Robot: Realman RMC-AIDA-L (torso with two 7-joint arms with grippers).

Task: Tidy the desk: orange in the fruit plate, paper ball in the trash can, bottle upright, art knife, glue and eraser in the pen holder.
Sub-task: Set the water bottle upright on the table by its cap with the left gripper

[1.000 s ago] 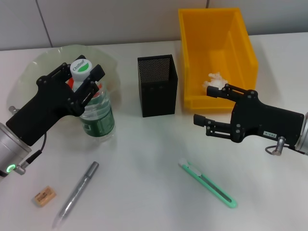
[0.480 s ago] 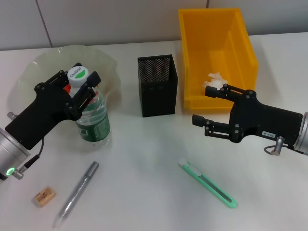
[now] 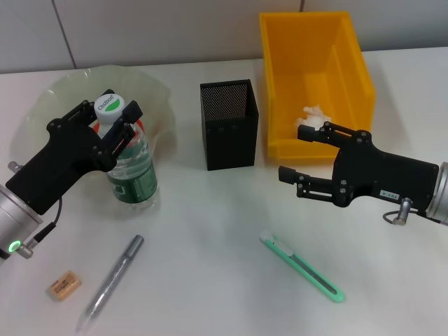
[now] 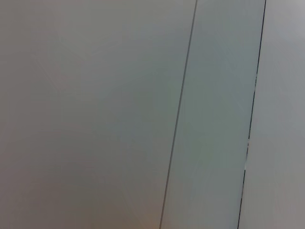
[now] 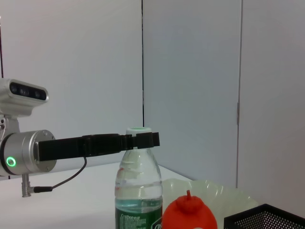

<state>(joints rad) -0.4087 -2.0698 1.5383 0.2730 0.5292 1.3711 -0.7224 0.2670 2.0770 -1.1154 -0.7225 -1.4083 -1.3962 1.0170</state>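
At 10 o'clock, left gripper closes on the neck of one bottle, which stands upright at the 5 o'clock rim of the fruit plate; the right wrist view confirms the fingers pinching just under the white cap. Its arm reaches up from 8 o'clock, low over the white table. Right gripper hovers at 3 o'clock, jaws spread wide and holding nothing, pointing toward the pen holder; its arm enters level from the right edge.

Counts:
- One orange in the plate, just behind the bottle.
- One black mesh pen holder, near centre, just left of the bin.
- One yellow bin at 1 o'clock, holding one white paper ball.
- One green art knife flat on the table at 5 o'clock, below the right gripper and apart from it.
- One silver glue pen at 7 o'clock, lying diagonally.
- One tan eraser just left of the pen.

Behind the table stands a pale grey panelled wall; the left wrist view shows only such panels and their seams.
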